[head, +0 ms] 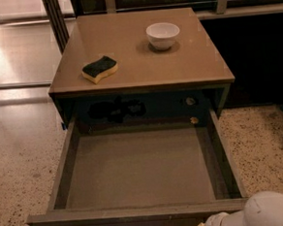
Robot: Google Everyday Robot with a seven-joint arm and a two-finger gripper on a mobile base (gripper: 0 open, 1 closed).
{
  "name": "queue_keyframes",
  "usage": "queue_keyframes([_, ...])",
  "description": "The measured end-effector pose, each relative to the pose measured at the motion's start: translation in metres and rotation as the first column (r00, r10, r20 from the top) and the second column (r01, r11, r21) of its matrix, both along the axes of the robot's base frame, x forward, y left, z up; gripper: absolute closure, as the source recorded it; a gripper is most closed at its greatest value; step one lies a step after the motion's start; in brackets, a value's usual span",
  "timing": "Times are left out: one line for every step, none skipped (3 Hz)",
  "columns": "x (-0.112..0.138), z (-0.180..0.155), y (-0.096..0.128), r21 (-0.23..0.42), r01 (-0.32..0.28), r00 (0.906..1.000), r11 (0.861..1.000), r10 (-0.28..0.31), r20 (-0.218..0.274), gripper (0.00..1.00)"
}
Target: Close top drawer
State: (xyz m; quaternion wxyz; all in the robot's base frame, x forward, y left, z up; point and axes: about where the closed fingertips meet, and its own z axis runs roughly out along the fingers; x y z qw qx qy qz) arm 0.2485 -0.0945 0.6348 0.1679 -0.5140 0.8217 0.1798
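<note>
The top drawer (140, 171) is pulled far out of the cabinet. Its flat grey floor is bare and its plain front edge (134, 216) runs along the bottom of the camera view. Only a white, rounded part of my arm (265, 213) shows, at the bottom right corner, just in front of the right end of the drawer front. The gripper itself is below the bottom edge of the view and hidden.
The brown cabinet top (186, 63) carries a yellow sponge with a dark scrub side (99, 68) at the left and a white bowl (163, 34) at the back right. Speckled floor lies on both sides of the drawer. A dark wall with rails stands behind.
</note>
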Motion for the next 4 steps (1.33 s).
queue_keyframes([0.03,-0.017,0.006,-0.039,0.03,0.999,0.999,-0.028,0.035,1.0])
queue_keyframes([0.041,-0.023,0.004,-0.064,0.073,0.9949,0.995,-0.068,0.074,1.0])
queue_keyframes([0.06,-0.027,0.0,-0.087,0.142,0.9831,0.986,-0.13,0.128,1.0])
queue_keyframes([0.06,-0.027,0.0,-0.087,0.142,0.9831,0.986,-0.13,0.128,1.0])
